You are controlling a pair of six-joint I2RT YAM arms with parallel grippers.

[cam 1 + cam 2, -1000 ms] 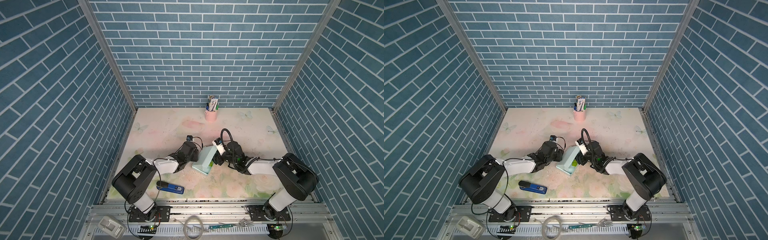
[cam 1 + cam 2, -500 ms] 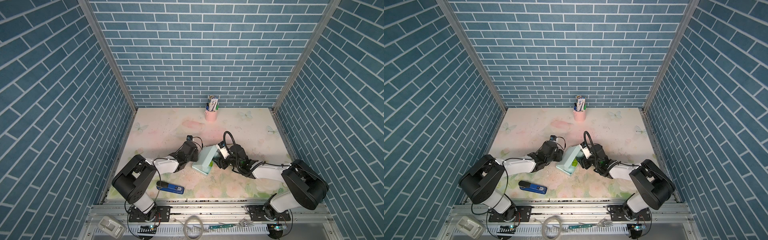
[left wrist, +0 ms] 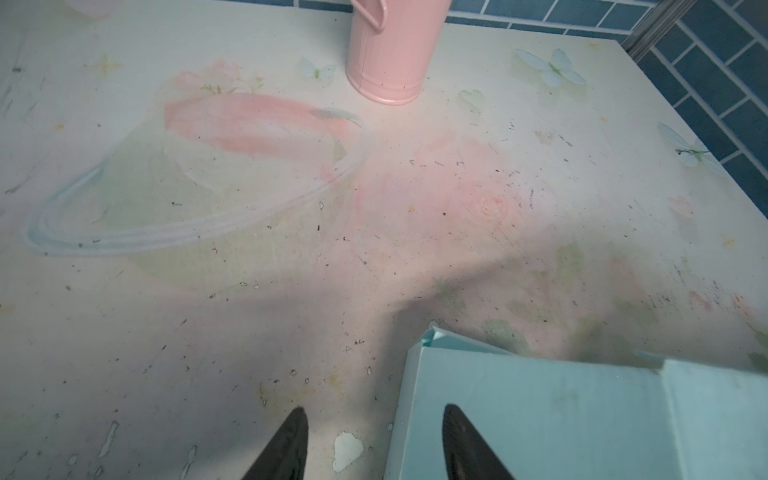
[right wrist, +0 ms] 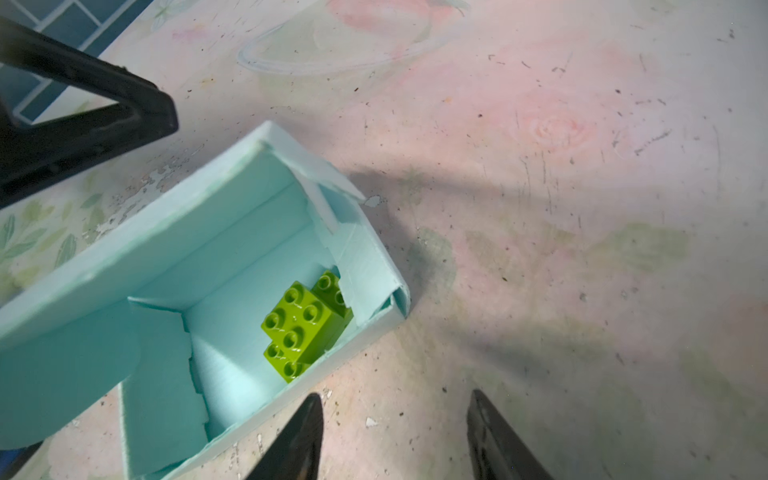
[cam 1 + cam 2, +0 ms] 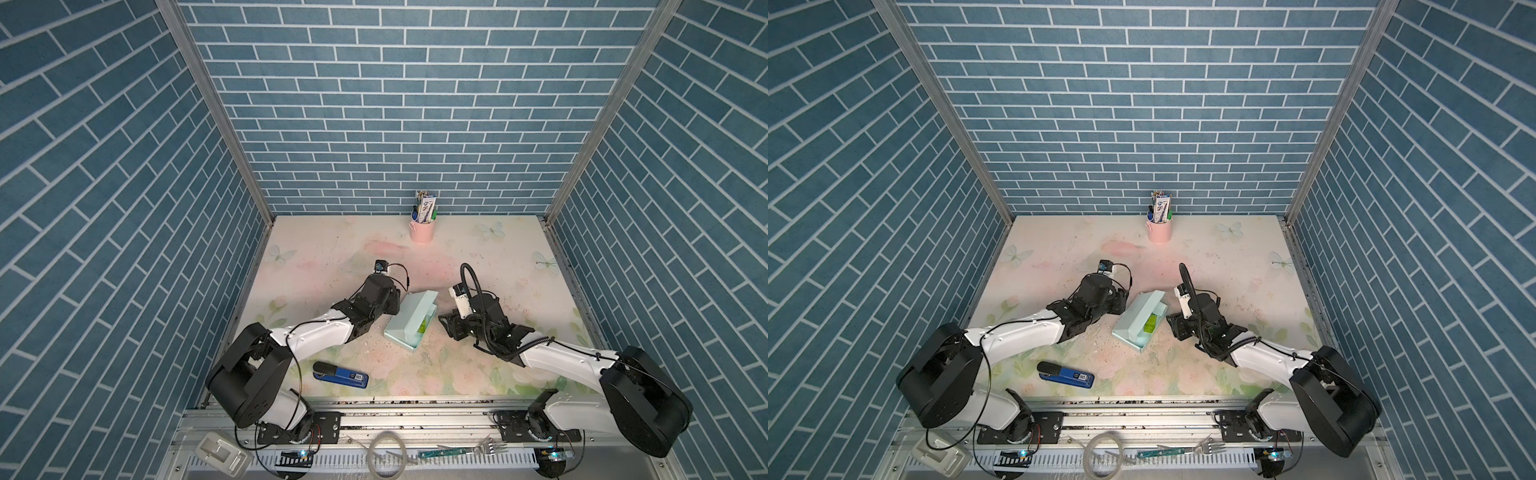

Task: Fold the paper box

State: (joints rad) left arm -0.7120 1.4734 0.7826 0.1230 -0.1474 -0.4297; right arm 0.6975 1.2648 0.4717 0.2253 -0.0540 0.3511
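The paper box (image 5: 409, 322) sits in the middle of the worktop (image 5: 490, 257), between your two arms. Its lid flap is raised on the left arm's side, and a green brick (image 4: 305, 328) lies inside. Your left end effector (image 3: 374, 436) is spread, one fingertip over the lid and the other over the worktop. Your right end effector (image 4: 395, 432) is spread too, over bare worktop just beside the box's low wall.

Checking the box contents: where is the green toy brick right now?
In both top views the green toy brick lies inside the open paper box at mid-table, beside its wall nearest the right gripper.
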